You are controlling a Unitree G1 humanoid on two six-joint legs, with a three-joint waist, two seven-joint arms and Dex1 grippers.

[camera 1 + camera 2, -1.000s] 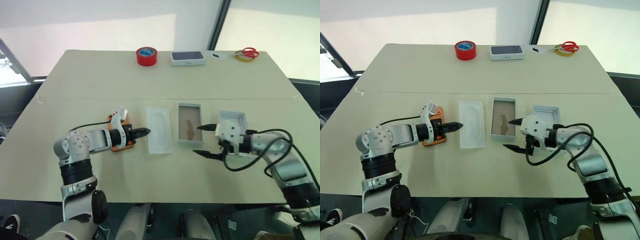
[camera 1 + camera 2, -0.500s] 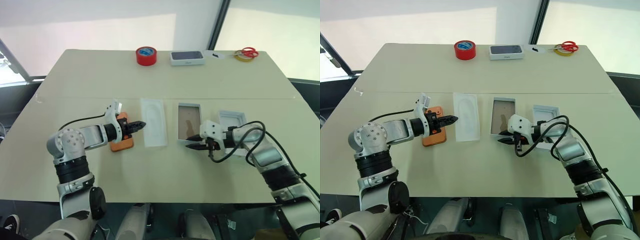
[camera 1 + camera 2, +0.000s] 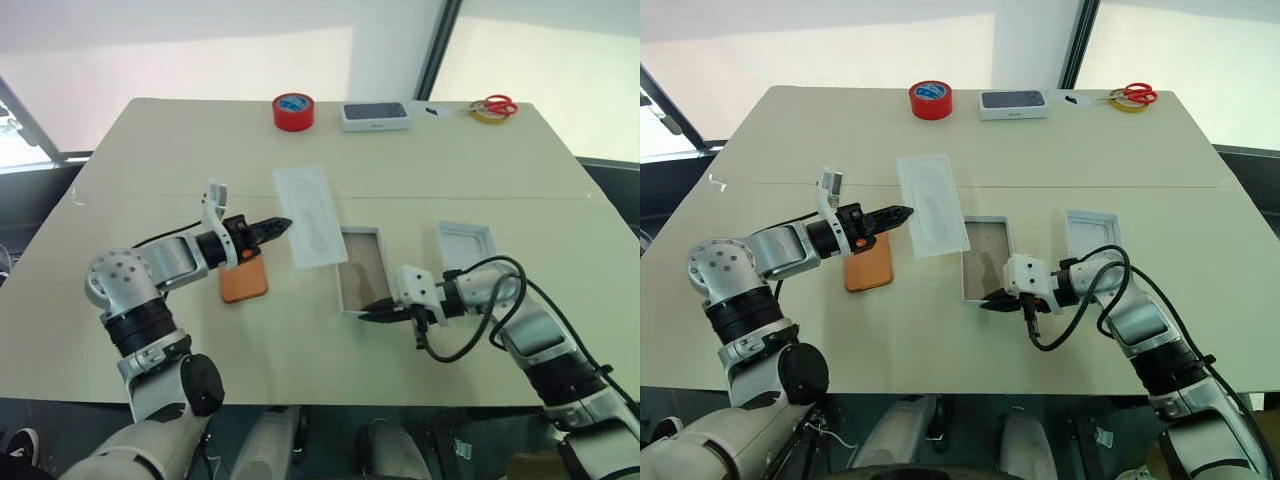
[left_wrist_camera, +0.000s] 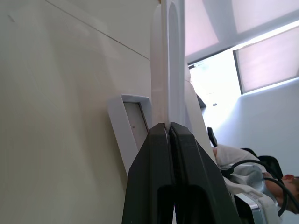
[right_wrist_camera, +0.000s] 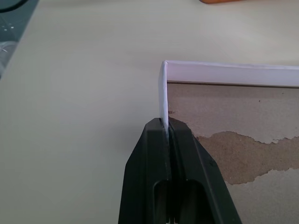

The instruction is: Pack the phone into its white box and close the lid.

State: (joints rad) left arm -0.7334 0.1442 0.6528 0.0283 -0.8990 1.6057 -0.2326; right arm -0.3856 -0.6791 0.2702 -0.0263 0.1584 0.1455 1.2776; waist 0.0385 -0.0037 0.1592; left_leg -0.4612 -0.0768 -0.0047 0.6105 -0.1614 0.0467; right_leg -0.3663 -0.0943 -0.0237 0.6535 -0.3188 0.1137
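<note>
Since a second ago the right gripper (image 3: 989, 303) has clamped the white box (image 3: 985, 272) wall and dragged it nearer, while the left gripper (image 3: 281, 226), pinching the white moulded insert (image 3: 312, 215), has apparently lifted it, leaving the phone (image 3: 243, 280) unpacked.

Two head cameras look forward and down over a beige table (image 3: 420, 160) from above the robot's arms, sharing almost the same scene. The left wrist camera looks close along its fingers (image 4: 159, 154) across the table toward the white box (image 4: 122, 122). The right wrist camera looks close down its fingers (image 5: 159, 144) at that box's corner.
</note>
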